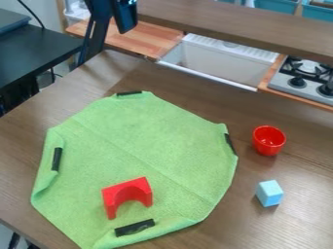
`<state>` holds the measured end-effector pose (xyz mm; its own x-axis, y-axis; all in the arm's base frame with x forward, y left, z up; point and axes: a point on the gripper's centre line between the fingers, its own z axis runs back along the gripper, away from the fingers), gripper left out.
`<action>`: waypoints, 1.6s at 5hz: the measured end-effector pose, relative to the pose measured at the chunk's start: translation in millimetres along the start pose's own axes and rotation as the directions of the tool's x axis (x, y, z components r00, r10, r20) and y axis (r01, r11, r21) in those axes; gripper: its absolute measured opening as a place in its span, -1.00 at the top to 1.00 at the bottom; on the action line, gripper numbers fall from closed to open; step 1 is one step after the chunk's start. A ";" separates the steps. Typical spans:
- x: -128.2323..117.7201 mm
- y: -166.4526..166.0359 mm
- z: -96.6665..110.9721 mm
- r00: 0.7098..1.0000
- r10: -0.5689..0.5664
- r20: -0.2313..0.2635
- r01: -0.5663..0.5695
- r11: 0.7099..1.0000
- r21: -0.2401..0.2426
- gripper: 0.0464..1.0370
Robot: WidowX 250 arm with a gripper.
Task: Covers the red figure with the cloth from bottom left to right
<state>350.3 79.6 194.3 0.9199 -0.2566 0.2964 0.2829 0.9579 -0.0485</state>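
At the top edge, left of centre, the dark gripper (125,17) hangs at the end of the black arm, well above and apart from the cloth. Spread over the wooden table lies the green cloth (149,141), its corners folded inward, with a black strip at each of the top, left, right and bottom folds. The red figure (127,194), an arch-shaped block, rests uncovered on the cloth's lower part, just above the bottom black strip (135,227). The bottom left edge of the cloth lies close to the table's front edge.
Right of the cloth stand a red cup (269,140) and, below it, a light blue cube (269,193). Behind the table are a white sink (218,63), a stove (302,80) and a wooden shelf bar (240,26). A black table (39,51) is at upper left.
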 end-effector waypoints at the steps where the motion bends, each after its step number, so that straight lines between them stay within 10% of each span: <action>1: -2.7 1.4 -11.3 1.000 0.006 -0.029 -0.007 1.000 -0.017 -0.92; 4: 29.5 13.5 -45.4 1.000 0.007 0.014 -0.006 0.998 -0.067 -0.92; 8: 65.2 57.5 -119.2 0.994 -0.093 0.060 0.087 0.991 0.101 -0.92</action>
<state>458.9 102.6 97.2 0.8716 -0.3366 0.3564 0.3328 0.9401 0.0739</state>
